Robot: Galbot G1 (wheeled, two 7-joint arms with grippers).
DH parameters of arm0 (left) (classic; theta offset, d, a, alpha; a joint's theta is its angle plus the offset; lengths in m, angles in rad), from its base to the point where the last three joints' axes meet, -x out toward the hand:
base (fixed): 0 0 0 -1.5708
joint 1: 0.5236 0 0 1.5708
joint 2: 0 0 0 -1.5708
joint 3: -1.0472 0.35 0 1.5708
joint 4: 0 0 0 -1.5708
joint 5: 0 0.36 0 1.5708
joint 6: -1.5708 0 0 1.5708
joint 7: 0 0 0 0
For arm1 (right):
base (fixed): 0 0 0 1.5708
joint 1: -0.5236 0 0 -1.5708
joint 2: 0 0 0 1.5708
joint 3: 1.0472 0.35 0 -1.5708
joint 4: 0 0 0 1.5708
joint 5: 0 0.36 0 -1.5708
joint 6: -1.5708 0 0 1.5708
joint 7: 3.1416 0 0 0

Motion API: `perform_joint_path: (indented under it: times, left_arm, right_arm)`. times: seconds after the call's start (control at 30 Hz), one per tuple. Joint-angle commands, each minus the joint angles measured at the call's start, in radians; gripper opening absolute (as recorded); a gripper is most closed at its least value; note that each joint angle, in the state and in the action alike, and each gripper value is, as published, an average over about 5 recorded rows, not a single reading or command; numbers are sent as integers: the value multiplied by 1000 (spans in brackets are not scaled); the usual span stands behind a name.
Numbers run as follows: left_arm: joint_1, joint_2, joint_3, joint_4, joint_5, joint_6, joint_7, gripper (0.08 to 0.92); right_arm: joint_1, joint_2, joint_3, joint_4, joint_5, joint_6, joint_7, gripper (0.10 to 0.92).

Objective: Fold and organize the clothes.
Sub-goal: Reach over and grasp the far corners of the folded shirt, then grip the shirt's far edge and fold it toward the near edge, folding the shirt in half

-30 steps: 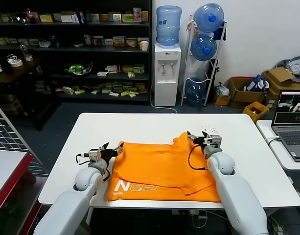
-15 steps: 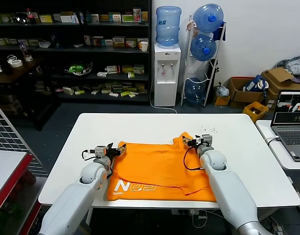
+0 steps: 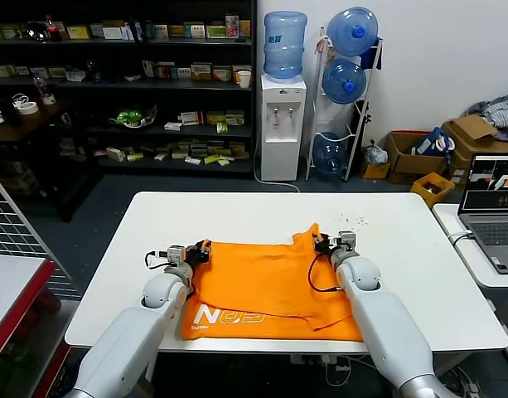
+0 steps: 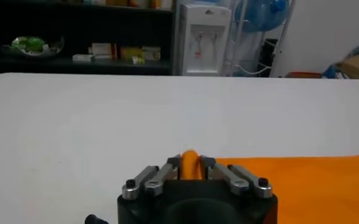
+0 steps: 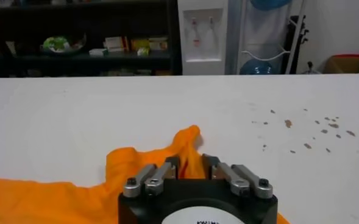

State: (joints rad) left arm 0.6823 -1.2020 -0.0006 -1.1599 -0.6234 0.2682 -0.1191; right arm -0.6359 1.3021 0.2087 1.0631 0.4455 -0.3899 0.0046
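The orange T-shirt (image 3: 266,286) lies on the white table (image 3: 262,211), its upper layer folded over, white lettering (image 3: 230,317) showing at the front edge. My left gripper (image 3: 203,247) is closing on the shirt's far left corner; in the left wrist view a pinched orange fold (image 4: 189,164) stands between the gripper's (image 4: 190,163) fingers. My right gripper (image 3: 318,241) is closing on the far right corner, which rises in a peak (image 3: 312,231); in the right wrist view the cloth (image 5: 188,152) sits between the gripper's (image 5: 191,163) fingers.
A laptop (image 3: 491,217) sits on a side table at the right. A water dispenser (image 3: 283,104), bottle rack (image 3: 345,99) and shelves (image 3: 129,83) stand behind the table. Small dark specks (image 5: 307,131) dot the table far right of the shirt.
Both grippers have moved down to the table and begun closing on the shirt's corners. The left gripper has shifted inward to the right, the right gripper slightly inward to the left.
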Motion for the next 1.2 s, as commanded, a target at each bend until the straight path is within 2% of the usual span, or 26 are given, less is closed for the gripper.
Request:
perform_joint_path:
  times: [0.03,0.1,0.2,0.5,0.77,0.9,1.2]
  left_arm:
    - [-2,3,5,5,6,5,0,202]
    - [6,8,1,-10,4,5,-3,142]
    - [26,21,-15,-58,1,5,-9,98]
    - [174,106,-60,-375,-41,31,-46,96]
    - [333,152,-84,-612,-27,35,-80,96]
    - [408,164,-89,-680,3,33,-93,96]
    - [490,157,-99,-734,49,31,-123,96]
  right_arm:
    - [-9,0,2,28,10,37,8,237]
    - [-25,-9,7,66,29,44,17,176]
    - [-67,-35,12,152,64,42,35,128]
    - [-282,-150,57,440,130,1,75,124]
    - [-439,-213,114,617,155,-29,94,124]
    - [-503,-228,134,673,162,-38,102,124]
    - [-602,-252,167,776,173,-61,134,124]
